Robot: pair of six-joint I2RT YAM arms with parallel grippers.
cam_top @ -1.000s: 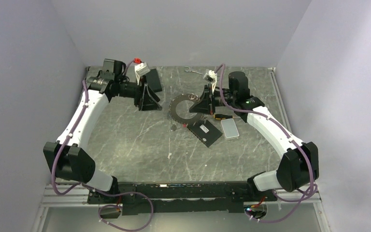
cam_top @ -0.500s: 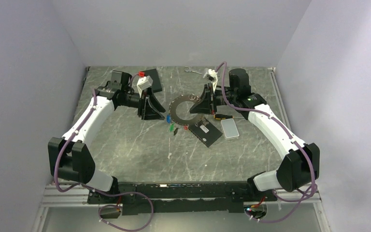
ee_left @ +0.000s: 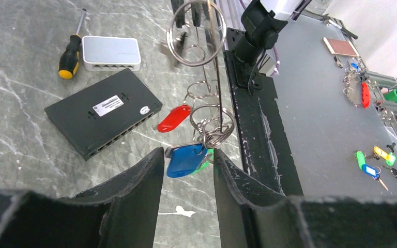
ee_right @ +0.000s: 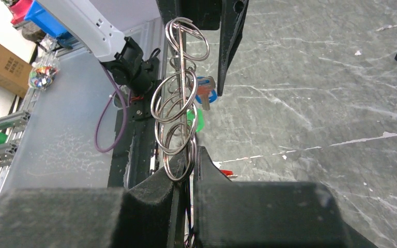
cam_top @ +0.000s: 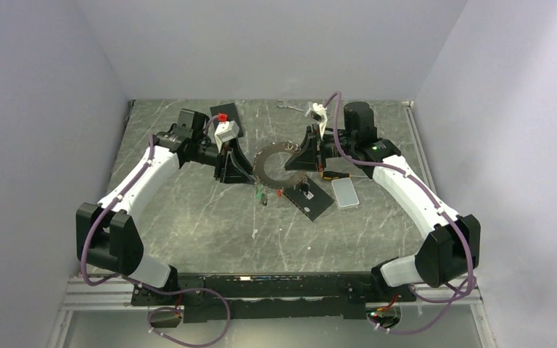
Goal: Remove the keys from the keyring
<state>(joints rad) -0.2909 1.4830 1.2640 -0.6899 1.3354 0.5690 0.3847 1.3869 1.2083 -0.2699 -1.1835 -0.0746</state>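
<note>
1. The right gripper is pressed onto the keyring, pinching it.
2. The left gripper is spread; the blue key hangs between its fingertips.
3. The red key dangles on the ring too.

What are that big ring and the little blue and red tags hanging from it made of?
The keyring looks like a flat metal band: broad, brown-grey, dull. The blue tag and red tag look like glossy plastic: solid colour, soft highlights, though painted metal is possible.
</note>
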